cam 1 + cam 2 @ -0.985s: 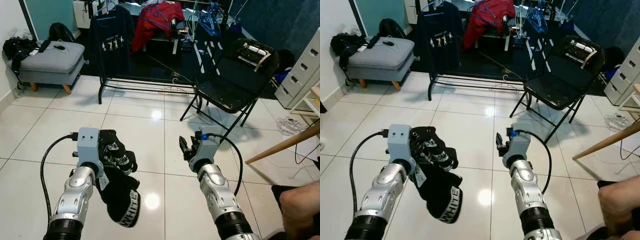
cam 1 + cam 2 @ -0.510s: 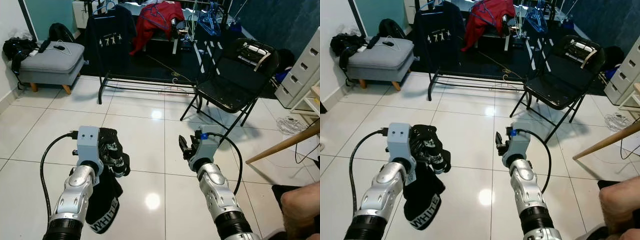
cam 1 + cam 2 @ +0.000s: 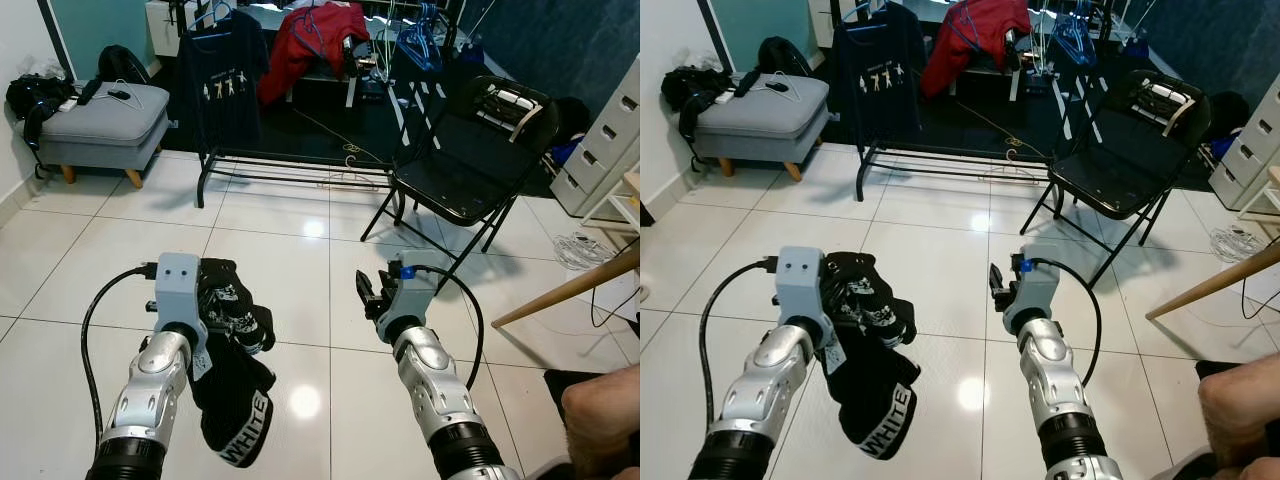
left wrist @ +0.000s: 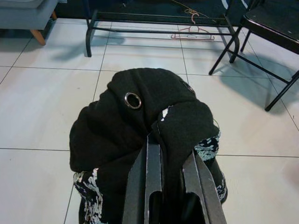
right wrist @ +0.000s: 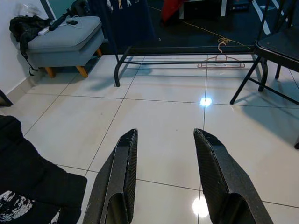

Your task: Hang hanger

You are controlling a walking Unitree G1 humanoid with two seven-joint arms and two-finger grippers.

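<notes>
Left claw [image 4: 170, 186]: clenched on a black garment [image 3: 232, 375]. In the left wrist view the two fingers [image 4: 148, 182] are pressed into a fold of the cloth, which bunches over them; a metal eyelet [image 4: 133, 100] sits on top of the bundle. From the head views, the garment hangs from the claw above the floor [image 3: 300, 250], its lower end drooping and showing a band with white lettering. White print is visible on the upper folds.

Right claw [image 5: 163, 177]: released, fingers well apart, nothing between them. It is held out over the tiles, level with the left claw and apart from the garment, whose edge shows in the right wrist view.

Task item: a hanger [image 5: 221, 63] lies on the floor under the low bar of the clothes rack [image 3: 290, 160], well ahead of both claws. Its colour appears pale pink or tan. Further hangers [image 3: 415, 40], blue, hang on the rack's top rail, along with a dark T-shirt [image 3: 222, 85]; a red garment [image 3: 310, 45] lies draped over furniture behind the rack.

Surroundings: a black folding chair [image 3: 470, 160] stands right of the rack, with items on its back edge. A grey footstool [image 3: 100, 120] stands at the left with a black bag [image 3: 35, 95] beside it. White drawers [image 3: 610, 140] are at the far right. A person's knee [image 3: 600, 415] is at the lower right.
</notes>
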